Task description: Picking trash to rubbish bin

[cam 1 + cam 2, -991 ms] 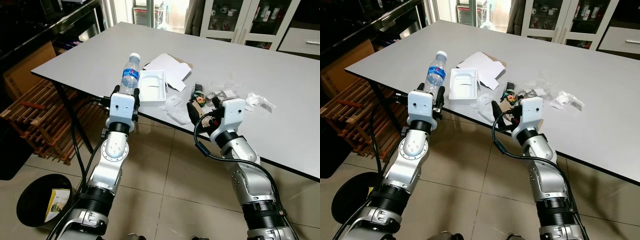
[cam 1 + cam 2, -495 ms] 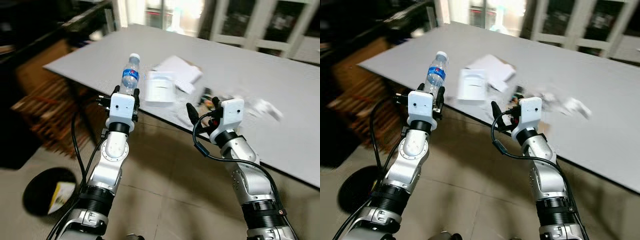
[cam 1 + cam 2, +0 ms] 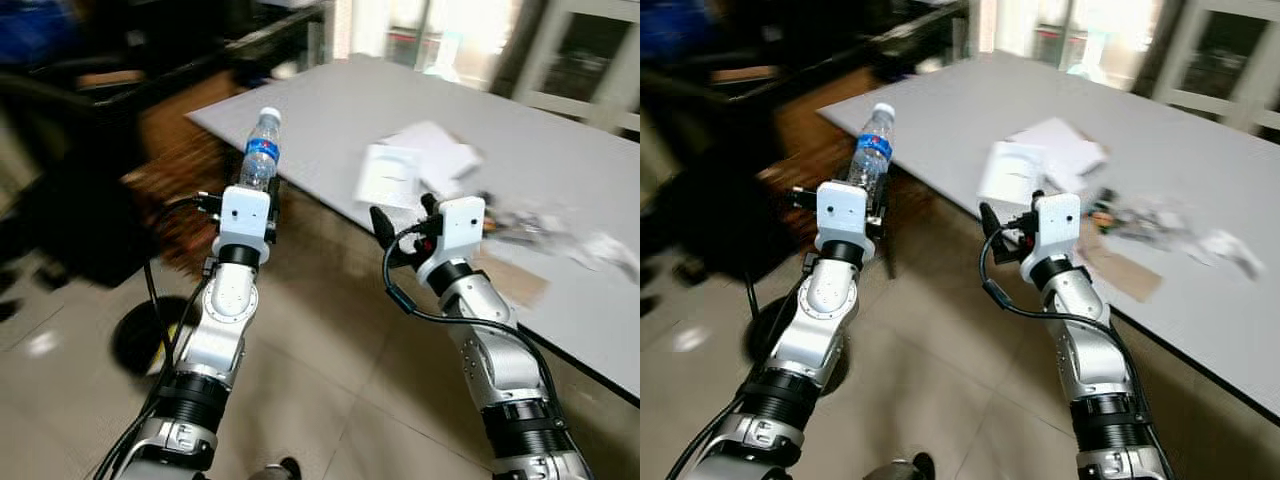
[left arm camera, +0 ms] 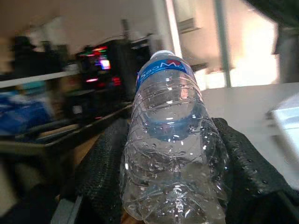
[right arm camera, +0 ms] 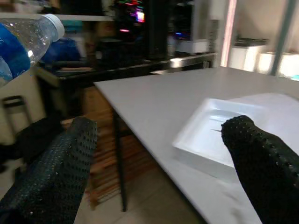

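Two black fingers (image 4: 105, 172) of the left gripper (image 3: 252, 185) pinch a clear plastic bottle (image 3: 259, 150) around its lower body, cap up, held above the floor beside the desk (image 3: 330, 110). It looks empty, so probably light, thin-walled and slippery; the ribbed middle seems the safest hold. The right gripper (image 5: 159, 158) hangs spread and empty near the white tray (image 3: 390, 175).

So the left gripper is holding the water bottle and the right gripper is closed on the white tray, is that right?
Not quite. The left gripper does hold the water bottle, but the right gripper holds nothing: in the right wrist view its fingers stand wide apart, and the white tray lies on the table beyond them.
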`<state>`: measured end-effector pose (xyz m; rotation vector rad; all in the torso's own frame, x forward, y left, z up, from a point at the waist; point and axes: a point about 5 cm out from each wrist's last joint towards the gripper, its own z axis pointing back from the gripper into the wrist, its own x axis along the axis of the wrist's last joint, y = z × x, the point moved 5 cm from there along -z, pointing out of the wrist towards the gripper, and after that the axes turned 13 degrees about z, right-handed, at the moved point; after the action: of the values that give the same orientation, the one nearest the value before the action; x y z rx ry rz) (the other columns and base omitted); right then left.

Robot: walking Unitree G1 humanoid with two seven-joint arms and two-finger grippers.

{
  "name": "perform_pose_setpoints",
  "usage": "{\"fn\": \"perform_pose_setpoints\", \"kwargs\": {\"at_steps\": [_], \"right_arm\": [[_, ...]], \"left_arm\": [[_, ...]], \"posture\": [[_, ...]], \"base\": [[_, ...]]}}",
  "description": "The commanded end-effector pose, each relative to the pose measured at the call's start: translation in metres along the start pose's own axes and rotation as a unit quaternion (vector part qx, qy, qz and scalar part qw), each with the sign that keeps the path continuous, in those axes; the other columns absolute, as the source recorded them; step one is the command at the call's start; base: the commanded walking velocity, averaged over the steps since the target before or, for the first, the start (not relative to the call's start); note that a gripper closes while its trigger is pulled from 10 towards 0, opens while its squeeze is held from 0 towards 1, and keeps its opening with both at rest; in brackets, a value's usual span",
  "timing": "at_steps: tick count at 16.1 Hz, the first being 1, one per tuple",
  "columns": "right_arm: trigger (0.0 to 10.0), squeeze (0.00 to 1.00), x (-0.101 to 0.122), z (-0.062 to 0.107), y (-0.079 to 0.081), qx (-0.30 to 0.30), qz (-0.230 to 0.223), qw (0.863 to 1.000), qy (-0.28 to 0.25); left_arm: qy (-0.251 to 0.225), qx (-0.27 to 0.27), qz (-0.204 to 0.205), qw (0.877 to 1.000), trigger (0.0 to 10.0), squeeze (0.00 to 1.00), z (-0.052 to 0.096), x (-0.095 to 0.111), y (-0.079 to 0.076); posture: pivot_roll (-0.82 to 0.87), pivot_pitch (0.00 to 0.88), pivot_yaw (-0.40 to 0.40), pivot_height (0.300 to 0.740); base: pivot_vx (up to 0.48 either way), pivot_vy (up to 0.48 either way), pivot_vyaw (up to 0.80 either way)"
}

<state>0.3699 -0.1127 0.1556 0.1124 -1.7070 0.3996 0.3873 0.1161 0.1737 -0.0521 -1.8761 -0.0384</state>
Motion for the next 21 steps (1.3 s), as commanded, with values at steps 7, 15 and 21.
{"fn": "perform_pose_setpoints", "kwargs": {"at_steps": [7, 15, 21], "right_arm": [[10.0, 0.00, -0.0010, -0.0005, 0.0035, 0.004, 0.003, 1.000, 0.003], [10.0, 0.00, -0.0017, -0.0001, 0.0028, 0.003, 0.002, 1.000, 0.006], [10.0, 0.00, -0.0012, -0.0012, 0.0042, 0.003, -0.008, 1.000, 0.005]], "left_arm": [[0.005, 0.000, -0.004, 1.000, 10.0, 0.00, 0.0003, -0.0017, -0.0012], [0.010, 0.002, -0.004, 1.000, 10.0, 0.00, 0.0006, -0.0034, -0.0010], [0.027, -0.012, -0.004, 1.000, 10.0, 0.00, 0.0017, -0.0104, -0.0060]], "posture": [[-0.09, 0.037, 0.033, 0.740], [-0.09, 0.053, 0.030, 0.740], [-0.08, 0.055, 0.032, 0.740]], "base": [[0.000, 0.000, 0.80], [0.000, 0.000, 0.80], [0.000, 0.000, 0.40]]}}
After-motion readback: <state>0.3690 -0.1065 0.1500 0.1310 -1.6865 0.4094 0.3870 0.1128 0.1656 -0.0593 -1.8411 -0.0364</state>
